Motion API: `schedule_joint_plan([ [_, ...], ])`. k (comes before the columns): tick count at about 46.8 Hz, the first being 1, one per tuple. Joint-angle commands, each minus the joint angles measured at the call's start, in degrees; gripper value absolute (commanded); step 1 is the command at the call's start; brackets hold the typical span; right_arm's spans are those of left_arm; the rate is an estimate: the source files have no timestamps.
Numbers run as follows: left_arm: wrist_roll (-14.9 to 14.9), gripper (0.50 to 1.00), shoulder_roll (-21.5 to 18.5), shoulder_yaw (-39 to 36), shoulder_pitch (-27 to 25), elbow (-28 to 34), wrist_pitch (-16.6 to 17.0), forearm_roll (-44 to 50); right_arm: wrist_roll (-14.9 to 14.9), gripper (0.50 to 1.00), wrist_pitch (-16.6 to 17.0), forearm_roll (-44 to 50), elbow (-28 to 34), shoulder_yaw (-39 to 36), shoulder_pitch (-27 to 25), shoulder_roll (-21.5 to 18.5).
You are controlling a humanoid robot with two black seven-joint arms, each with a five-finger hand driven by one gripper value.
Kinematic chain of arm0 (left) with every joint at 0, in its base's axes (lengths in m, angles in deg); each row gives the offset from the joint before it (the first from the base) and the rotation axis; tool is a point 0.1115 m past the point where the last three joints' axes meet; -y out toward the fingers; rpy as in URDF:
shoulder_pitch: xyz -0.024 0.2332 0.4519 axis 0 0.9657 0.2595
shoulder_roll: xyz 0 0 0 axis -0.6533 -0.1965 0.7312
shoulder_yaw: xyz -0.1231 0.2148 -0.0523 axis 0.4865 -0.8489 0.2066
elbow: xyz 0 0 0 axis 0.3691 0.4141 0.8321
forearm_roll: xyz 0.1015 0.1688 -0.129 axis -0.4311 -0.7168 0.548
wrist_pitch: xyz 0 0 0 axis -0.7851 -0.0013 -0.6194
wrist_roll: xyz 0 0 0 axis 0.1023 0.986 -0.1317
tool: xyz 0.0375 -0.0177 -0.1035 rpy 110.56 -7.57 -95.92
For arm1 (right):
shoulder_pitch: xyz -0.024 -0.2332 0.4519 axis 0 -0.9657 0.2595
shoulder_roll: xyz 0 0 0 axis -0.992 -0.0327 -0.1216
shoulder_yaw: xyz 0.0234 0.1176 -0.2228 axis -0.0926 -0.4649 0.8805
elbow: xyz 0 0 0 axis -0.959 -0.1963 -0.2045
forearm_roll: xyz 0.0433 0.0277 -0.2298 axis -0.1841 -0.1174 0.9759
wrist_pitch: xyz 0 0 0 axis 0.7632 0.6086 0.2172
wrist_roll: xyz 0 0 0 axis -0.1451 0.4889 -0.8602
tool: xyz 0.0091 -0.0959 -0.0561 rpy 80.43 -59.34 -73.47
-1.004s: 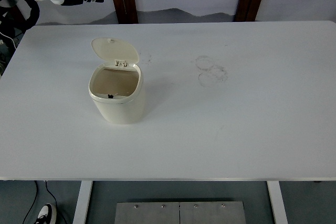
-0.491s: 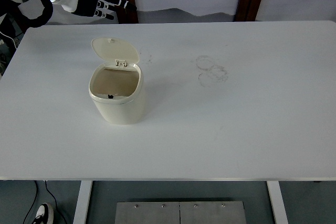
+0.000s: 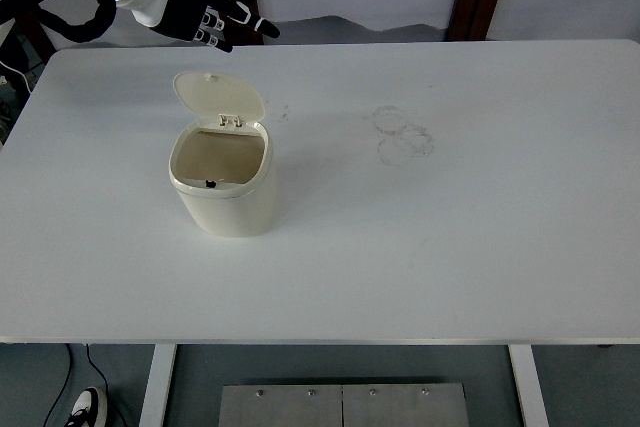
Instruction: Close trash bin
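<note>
My left hand (image 3: 205,9): up at the far left, over the far edge of the table, fingers stretched out and loosely spread, pointing right and a little down; it holds nothing and touches nothing.
My left arm: comes in from the top left corner, black, with a white cuff at the wrist.
Trash bin (image 3: 224,185): small, cream-coloured, standing upright on the left half of the table, nearer the middle than the edges.
Lid (image 3: 218,94): open, tipped up and back on the hinge at the bin's far rim, its inside facing me; my hand is above and beyond it, apart from it.
Inside the bin: brownish, with a small dark spot at the near rim.
Table (image 3: 450,247): white, with faint ring marks (image 3: 402,133) to the right of the bin, well apart from it.
</note>
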Motion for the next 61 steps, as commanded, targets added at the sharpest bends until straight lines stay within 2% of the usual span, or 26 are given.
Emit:
schedule_joint_plan([
  [1, 0.0, 1.0, -0.04, 0.07, -0.64, 0.05, -1.01, 0.0, -0.01, 0.995, 0.0, 0.0, 0.05, 0.0, 0.03, 0.0],
  [8, 0.0, 1.0, -0.21, -0.89, -1.96, -0.13, -5.04, -1.23, -0.01, 0.995, 0.0, 0.0, 0.05, 0.0, -0.05, 0.0],
  [18, 0.0, 1.0, -0.3, -6.96, -7.59, -0.31, -18.66, -12.56, -0.01, 0.995, 0.0, 0.0, 0.05, 0.0, 0.03, 0.0],
  [24, 0.0, 1.0, -0.65, -7.4, -9.7, -0.48, -22.63, -15.29, -0.01, 0.995, 0.0, 0.0, 0.05, 0.0, 0.03, 0.0],
  [29, 0.0, 1.0, -0.13, -7.4, -11.37, -0.39, -23.77, -15.56, -0.01, 0.995, 0.0, 0.0, 0.05, 0.0, 0.03, 0.0],
  [37, 0.0, 1.0, 1.28, -7.49, -11.37, -0.39, -23.16, -14.68, -0.01, 0.995, 0.0, 0.0, -0.04, 0.0, 0.03, 0.0],
  [61, 0.0, 1.0, 0.93, -10.48, -10.49, -0.04, -22.63, -14.42, -0.01, 0.995, 0.0, 0.0, 0.05, 0.0, 0.12, 0.0],
])
